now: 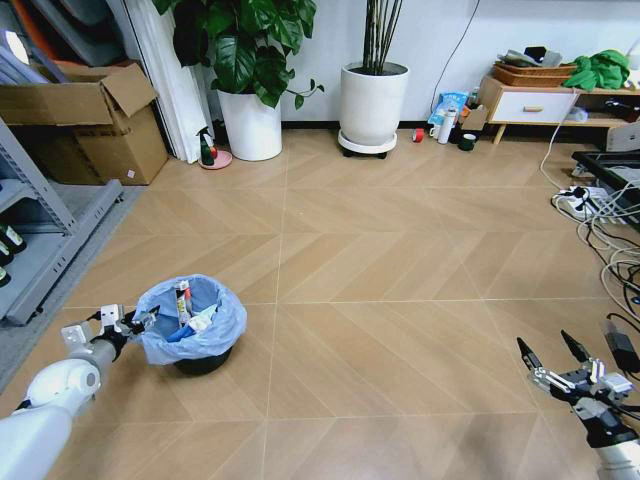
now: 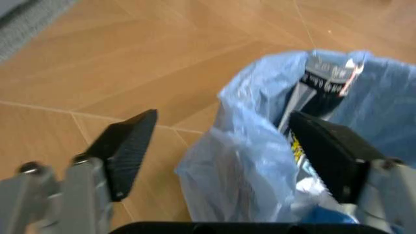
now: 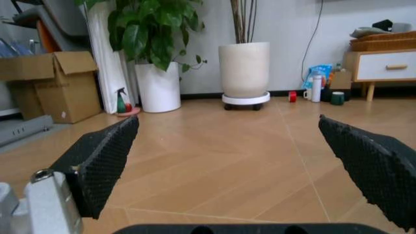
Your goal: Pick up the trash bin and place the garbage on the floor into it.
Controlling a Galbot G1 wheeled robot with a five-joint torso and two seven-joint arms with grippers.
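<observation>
The trash bin [image 1: 197, 333], black with a puffy light-blue bag, stands on the floor [image 1: 390, 300] at the lower left. Garbage lies inside it: a printed wrapper [image 1: 182, 297] standing upright, white paper [image 1: 203, 318] and a blue piece. My left gripper [image 1: 136, 322] is at the bin's left rim and is open. In the left wrist view the left gripper [image 2: 222, 117] straddles the bag's edge [image 2: 240, 146], one finger [image 2: 123, 148] outside and the other finger [image 2: 328, 151] over the inside, next to the wrapper [image 2: 325, 78]. My right gripper [image 1: 553, 352] hangs open and empty at the lower right.
Two big white plant pots [image 1: 250, 125] [image 1: 373, 103] stand by the far wall, with a green spray bottle [image 1: 207, 148] beside them. A flask, a mug and a small red item [image 1: 417, 135] sit by a low cabinet [image 1: 530, 105]. Cardboard boxes [image 1: 85, 125], a metal rack and cables [image 1: 600, 225] line the sides.
</observation>
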